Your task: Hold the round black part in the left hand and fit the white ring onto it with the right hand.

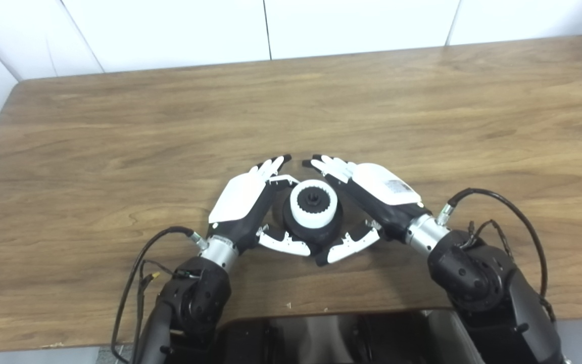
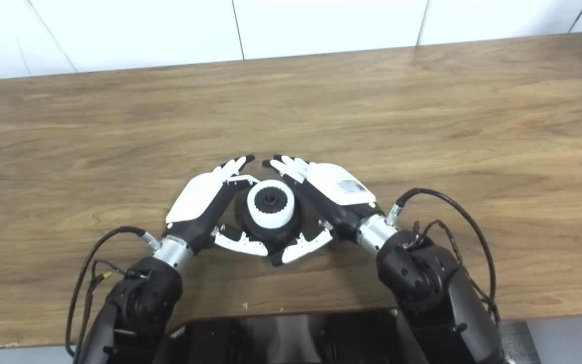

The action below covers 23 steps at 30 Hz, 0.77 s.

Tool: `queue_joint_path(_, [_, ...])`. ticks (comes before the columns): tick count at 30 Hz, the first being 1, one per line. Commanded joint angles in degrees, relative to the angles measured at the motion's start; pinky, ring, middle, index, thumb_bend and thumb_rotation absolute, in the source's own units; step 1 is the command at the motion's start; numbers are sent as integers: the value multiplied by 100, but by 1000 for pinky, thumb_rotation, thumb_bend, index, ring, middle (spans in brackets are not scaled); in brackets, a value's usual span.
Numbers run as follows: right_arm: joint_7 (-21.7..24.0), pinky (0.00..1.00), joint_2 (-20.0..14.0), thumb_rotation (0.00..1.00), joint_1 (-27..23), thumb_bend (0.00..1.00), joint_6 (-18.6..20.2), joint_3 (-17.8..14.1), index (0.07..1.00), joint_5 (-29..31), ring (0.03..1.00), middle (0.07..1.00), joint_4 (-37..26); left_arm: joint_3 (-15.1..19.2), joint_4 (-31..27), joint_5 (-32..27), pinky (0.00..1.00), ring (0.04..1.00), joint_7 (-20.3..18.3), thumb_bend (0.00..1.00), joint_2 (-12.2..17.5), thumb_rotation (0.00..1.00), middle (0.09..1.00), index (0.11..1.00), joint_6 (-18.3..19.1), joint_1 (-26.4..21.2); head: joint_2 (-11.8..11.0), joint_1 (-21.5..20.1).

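The round black part (image 1: 313,233) sits on the wooden table (image 1: 119,151) near its front edge, at the centre. The white ring (image 1: 313,220) lies on top of it, around a toothed black hub. My left hand (image 1: 243,202) cups the part from the left with its index finger bent in towards it, the other fingers reaching past it and the thumb at the near side. My right hand (image 1: 379,194) mirrors it on the right, but with its fingers straight. The fingertips of both hands nearly meet behind the part, and the two thumbs nearly meet in front. Neither hand is closed on the part or the ring.
Black cables loop from both wrists, the left cable (image 1: 134,268) and the right cable (image 1: 518,212). A white wall (image 1: 321,25) runs behind the table's far edge. The robot's dark body (image 1: 321,338) fills the bottom middle.
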Motion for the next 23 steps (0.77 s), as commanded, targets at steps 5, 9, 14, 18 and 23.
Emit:
queue_joint_path(5, [116,957,-182,381,-140,1000,84,-150,1000,9,1000,1000,-295,35,-249,1,1000,1000,107,1000,4,364,1000,621,-42,-180,-42,-33])
queue_joint_path(9, [229,954,-313,375,-130,1000,193,-219,1000,67,1000,1000,-306,25,-238,14,1000,1000,137,1000,18,364,1000,621,-64,-175,-38,-66])
queue_joint_path(14, [233,961,-420,370,-112,1000,264,-342,1000,105,1000,1000,-303,21,-165,21,1000,1000,241,1000,34,358,1000,618,-155,-183,-56,-100])
queue_joint_path(18, [159,975,-454,360,-78,1000,246,-471,1000,201,1000,1000,-283,10,-147,20,1000,1000,232,1000,39,369,1000,621,-138,-201,-32,-88])
queue_joint_path(23, [127,992,-449,365,-74,1000,259,-595,1000,218,1000,1000,-329,-7,-124,56,1000,1000,232,1000,38,353,1000,625,-126,-210,-18,-68])
